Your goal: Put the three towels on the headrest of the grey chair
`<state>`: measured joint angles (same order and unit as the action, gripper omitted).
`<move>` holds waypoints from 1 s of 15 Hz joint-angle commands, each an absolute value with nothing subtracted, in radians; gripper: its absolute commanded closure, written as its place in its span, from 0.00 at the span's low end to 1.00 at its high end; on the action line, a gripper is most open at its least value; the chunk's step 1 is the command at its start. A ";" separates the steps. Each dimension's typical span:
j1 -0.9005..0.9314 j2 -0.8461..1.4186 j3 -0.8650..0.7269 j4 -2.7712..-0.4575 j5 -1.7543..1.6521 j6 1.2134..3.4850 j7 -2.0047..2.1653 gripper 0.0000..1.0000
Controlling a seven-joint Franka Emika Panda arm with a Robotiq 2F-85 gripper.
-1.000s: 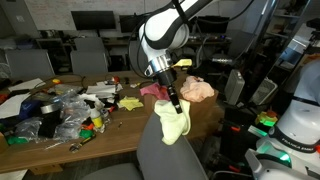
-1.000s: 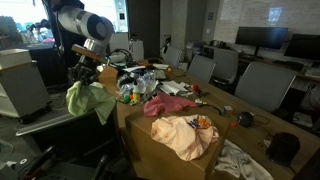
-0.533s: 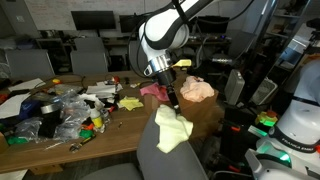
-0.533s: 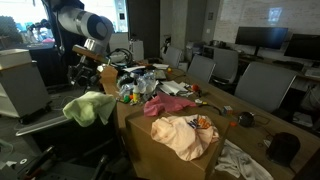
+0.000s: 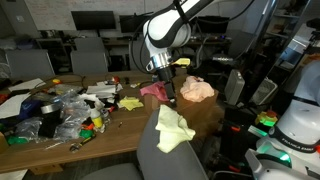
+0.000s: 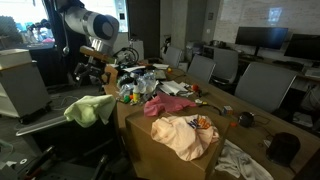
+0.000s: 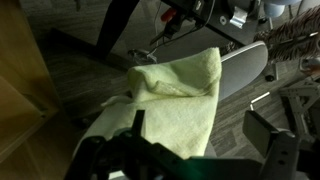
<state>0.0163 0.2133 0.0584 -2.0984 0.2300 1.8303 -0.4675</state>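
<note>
A pale yellow towel lies draped over the headrest of the grey chair. My gripper hangs just above it, open, with nothing between its fingers. Both exterior views show the pink towel lying crumpled on the table. Beside it, the peach-orange towel rests on a cardboard box.
Bags, tape and small items clutter the wooden table, among them a small bright yellow scrap. Grey chairs stand in a row behind it. White equipment sits close to the chair.
The gripper opened and let go of the pale yellow towel, which dropped from hanging to lying spread on the headrest. The gripper then shifted slightly at about the same height.
</note>
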 commanded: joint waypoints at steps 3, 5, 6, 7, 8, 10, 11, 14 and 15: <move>-0.094 0.197 -0.044 -2.037 0.194 1.934 -0.418 0.00; -0.136 0.195 -0.083 -2.000 0.183 1.971 -0.413 0.00; -0.156 0.200 -0.099 -1.981 0.188 1.995 -0.406 0.00; -0.173 0.198 -0.114 -1.968 0.192 2.017 -0.395 0.00; -0.187 0.199 -0.126 -1.959 0.190 2.051 -0.383 0.00; -0.206 0.204 -0.144 -1.953 0.186 2.135 -0.345 0.00; -0.210 0.206 -0.150 -1.956 0.182 2.185 -0.320 0.00; -0.215 0.233 -0.167 -1.973 0.172 2.346 -0.226 0.00; -0.216 0.245 -0.174 -1.983 0.163 2.400 -0.190 0.00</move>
<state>-0.2184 0.2179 -0.1596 -1.9702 0.1968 2.2672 -0.2947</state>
